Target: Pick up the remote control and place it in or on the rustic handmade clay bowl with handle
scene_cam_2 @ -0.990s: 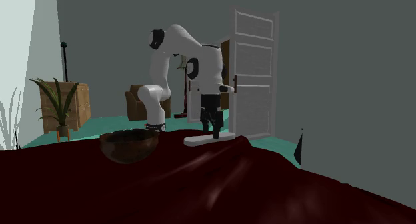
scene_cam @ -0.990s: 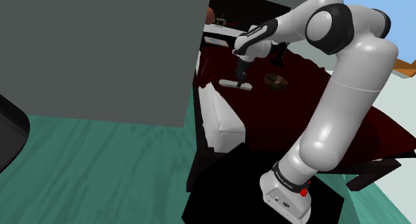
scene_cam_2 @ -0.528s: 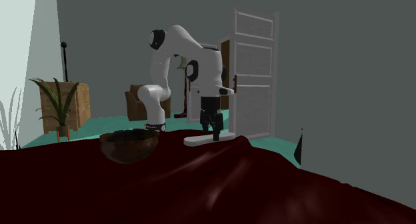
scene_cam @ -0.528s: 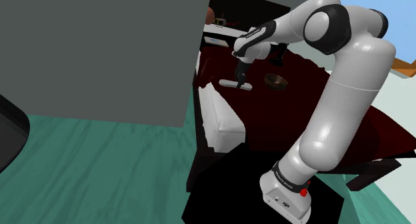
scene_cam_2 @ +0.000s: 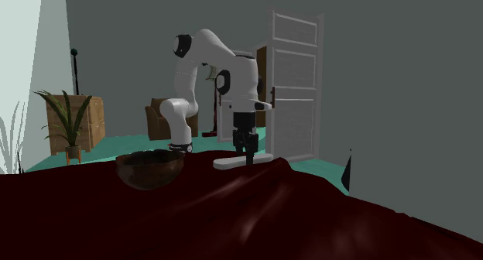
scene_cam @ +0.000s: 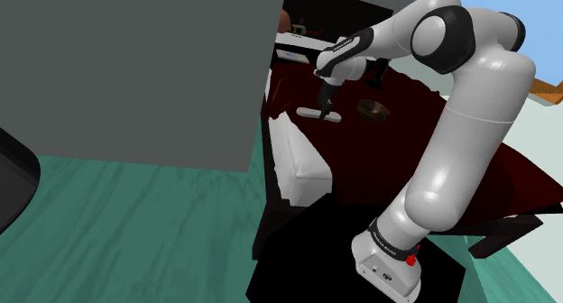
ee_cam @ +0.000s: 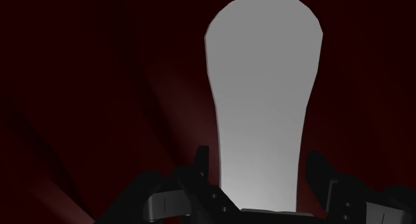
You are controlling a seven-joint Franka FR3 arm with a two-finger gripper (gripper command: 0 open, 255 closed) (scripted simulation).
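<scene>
My tool point(ee_cam: 259, 164) is released, its fingers point(ee_cam: 200, 165) straddling the narrow middle of the pale grey remote point(ee_cam: 263, 89), which lies flat on dark red cloth point(ee_cam: 100, 89), ready for clamping. In the shoulder view, the brown bowl point(scene_cam: 373, 108) sits at the remote's three o'clock.

Remote control point(ee_cam: 263, 89): near end cut off by the wrist view's edge, behind the pincer point(ee_cam: 257, 156) body.
Bowl point(scene_cam_2: 149, 169): base sunk behind a fold of the dark red cloth point(scene_cam_2: 255, 212) in the second exterior view. Handle not discernible, and too small for detail in the shoulder view point(scene_cam: 373, 108).
Arm point(scene_cam_2: 205, 61): lower end hidden behind the cloth's ridge.
Grey wall point(scene_cam: 135, 76): screens the cloth's edge towards the shoulder view's left.
Pincer's grip: open, not yet clamped.
</scene>
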